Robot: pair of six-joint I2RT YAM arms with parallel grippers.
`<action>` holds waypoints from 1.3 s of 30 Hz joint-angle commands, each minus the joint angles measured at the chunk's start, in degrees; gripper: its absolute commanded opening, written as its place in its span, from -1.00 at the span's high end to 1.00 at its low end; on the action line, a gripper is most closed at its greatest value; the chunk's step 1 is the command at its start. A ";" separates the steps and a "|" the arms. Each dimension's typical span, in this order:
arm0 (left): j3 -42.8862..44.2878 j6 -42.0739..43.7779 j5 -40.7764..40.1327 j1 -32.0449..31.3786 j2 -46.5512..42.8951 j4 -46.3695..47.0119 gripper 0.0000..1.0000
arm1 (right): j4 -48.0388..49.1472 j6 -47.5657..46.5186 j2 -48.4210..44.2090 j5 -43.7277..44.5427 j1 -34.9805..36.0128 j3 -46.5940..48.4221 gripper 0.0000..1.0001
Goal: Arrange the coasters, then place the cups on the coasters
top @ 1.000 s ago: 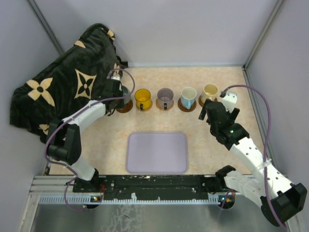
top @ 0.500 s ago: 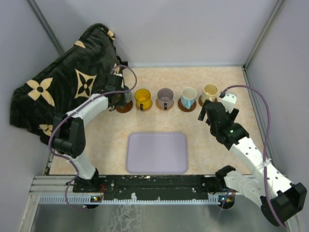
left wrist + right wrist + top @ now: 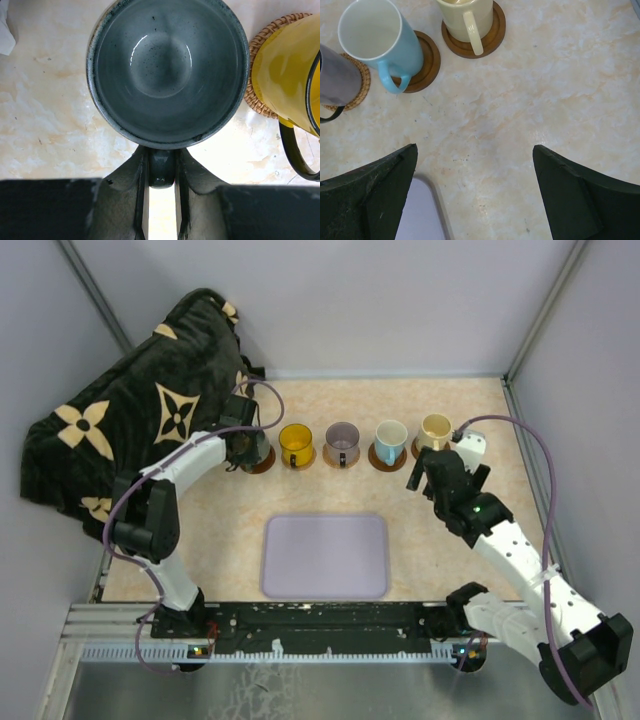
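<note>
Left jaws clamp the handle of the glazed grey-green mug [image 3: 167, 65], poised over the round brown coaster [image 3: 264, 465]; right jaws wide, empty.

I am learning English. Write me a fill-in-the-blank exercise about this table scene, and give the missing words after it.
1. The left gripper is shut on the ____ of the grey-green cup.
2. Of the five cups in the row, the cream cup stands farthest to the ____.
3. The right gripper is ____ and holds nothing.
4. The yellow cup stands on a woven ____.
Missing words: handle; right; open; coaster.
</note>
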 commanded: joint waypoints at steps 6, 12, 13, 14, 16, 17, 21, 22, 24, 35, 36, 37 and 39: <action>1.71 -0.70 -0.52 0.30 -0.01 3.12 0.70 | 2.41 0.65 -0.18 -0.86 -0.41 -0.23 -0.97; 1.64 -0.95 -0.31 0.29 0.43 3.26 0.70 | 2.79 0.82 -0.13 -1.55 -0.40 -0.55 -0.97; 1.60 -1.04 -0.02 0.29 0.50 3.24 0.70 | 2.82 0.90 -0.13 -1.68 -0.37 -0.59 -0.98; 1.61 -1.09 0.17 0.29 0.53 3.28 0.70 | 2.87 0.95 -0.05 -1.76 -0.41 -0.68 -0.97; 1.61 -1.53 0.50 0.29 0.75 3.24 0.70 | 2.96 1.05 -0.05 -1.93 -0.42 -0.81 -0.97; 1.53 -1.75 0.67 0.29 0.76 3.36 0.70 | 3.03 1.00 -0.04 -2.02 -0.42 -0.90 -0.97; 1.24 -2.26 1.10 0.30 0.85 3.77 0.70 | 3.16 1.12 -0.04 -2.35 -0.42 -1.17 -0.97; 1.29 -2.41 1.17 0.29 0.87 3.69 0.70 | 3.15 1.15 -0.04 -2.38 -0.42 -1.21 -0.97; 1.15 -2.75 1.22 0.33 0.80 3.68 0.70 | 3.14 1.09 -0.09 -2.41 -0.39 -1.21 -0.98; -0.79 -4.62 1.50 0.20 -1.26 3.53 0.46 | 4.10 1.13 0.72 -3.68 -0.42 -1.29 -0.97; -1.10 -4.76 1.55 0.20 -1.52 3.43 0.42 | 4.17 1.16 0.79 -3.78 -0.37 -1.25 -0.97; -1.38 -4.86 1.53 0.20 -1.83 3.42 0.37 | 4.24 1.09 0.83 -3.82 -0.41 -1.29 -0.97; -2.01 -4.81 1.53 0.20 -2.45 3.50 0.30 | 4.46 1.23 0.99 -4.16 -0.39 -1.30 -0.97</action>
